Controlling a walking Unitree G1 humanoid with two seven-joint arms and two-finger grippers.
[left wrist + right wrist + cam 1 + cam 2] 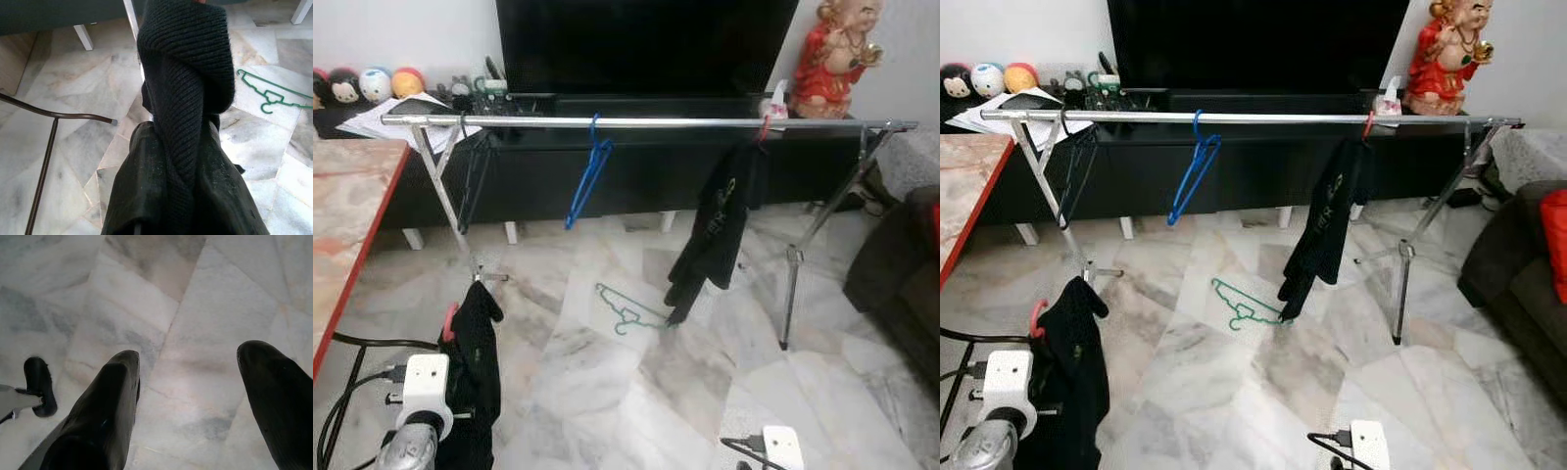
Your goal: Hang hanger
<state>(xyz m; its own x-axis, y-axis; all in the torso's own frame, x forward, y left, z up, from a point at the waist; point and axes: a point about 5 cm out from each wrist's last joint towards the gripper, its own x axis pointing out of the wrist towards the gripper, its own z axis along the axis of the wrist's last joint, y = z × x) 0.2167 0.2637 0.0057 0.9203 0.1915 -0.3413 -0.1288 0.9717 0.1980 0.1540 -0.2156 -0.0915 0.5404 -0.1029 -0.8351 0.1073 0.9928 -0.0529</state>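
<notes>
Red hanger [451, 323] under black garment [478, 377]

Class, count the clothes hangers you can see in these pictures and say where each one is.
5, possibly more hidden:
black hanger at the rail's left end;
blue hanger mid-rail;
red hanger carrying a dark garment;
green hanger on the floor;
pink hanger in the left tool's garment.

Clothes rail [646, 123] across the middle, before a TV cabinet [636, 162] bearing the TV [646, 44]. On the rail: empty hanger [590, 171] left of centre, hung garment [715, 230] to its right. Fallen hanger [628, 308] on the floor [607, 382] between. Table [347, 206] at far left, sofa [901, 274] at far right.
</notes>
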